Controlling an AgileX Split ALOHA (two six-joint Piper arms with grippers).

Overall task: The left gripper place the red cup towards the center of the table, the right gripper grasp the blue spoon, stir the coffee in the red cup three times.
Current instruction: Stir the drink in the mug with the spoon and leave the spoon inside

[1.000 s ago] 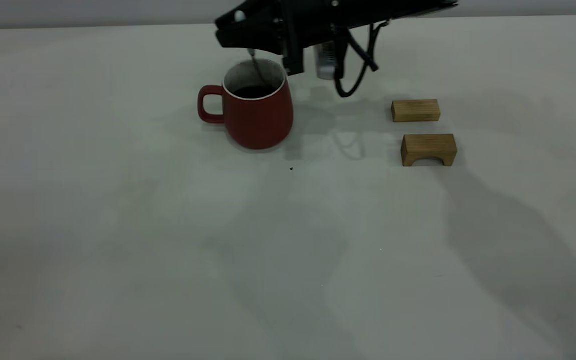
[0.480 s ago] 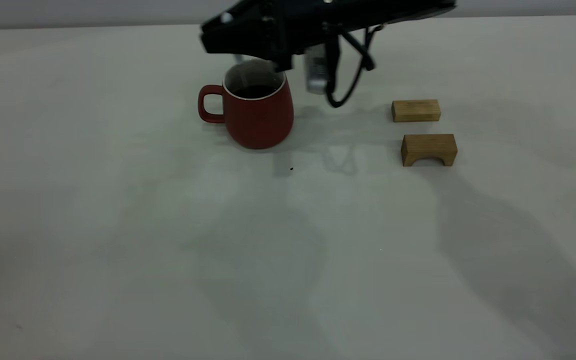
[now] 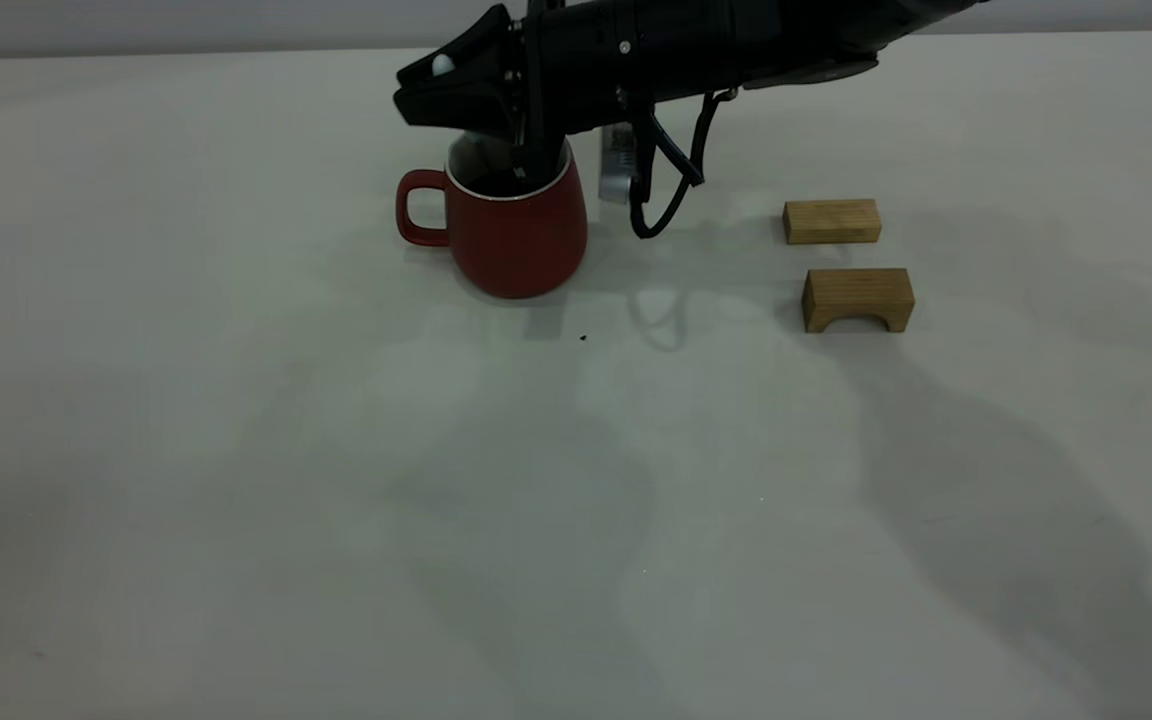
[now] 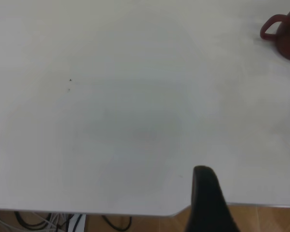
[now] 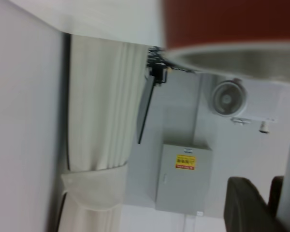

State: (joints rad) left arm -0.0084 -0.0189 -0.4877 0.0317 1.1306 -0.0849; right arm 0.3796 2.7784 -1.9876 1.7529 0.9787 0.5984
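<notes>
Exterior view, right end effector (image 3: 436, 95) over red cup (image 3: 516, 240)

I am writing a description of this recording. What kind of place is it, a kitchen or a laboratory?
Probably a laboratory or test room, not a kitchen. A black robot arm works over a plain off-white table that holds only a red cup and two wooden blocks. Loose cables lie below its edge.

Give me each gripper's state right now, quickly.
Left gripper: parked off near the table edge, fingers cannot be told.
Right gripper: over the red cup, shut on the blue spoon.
</notes>
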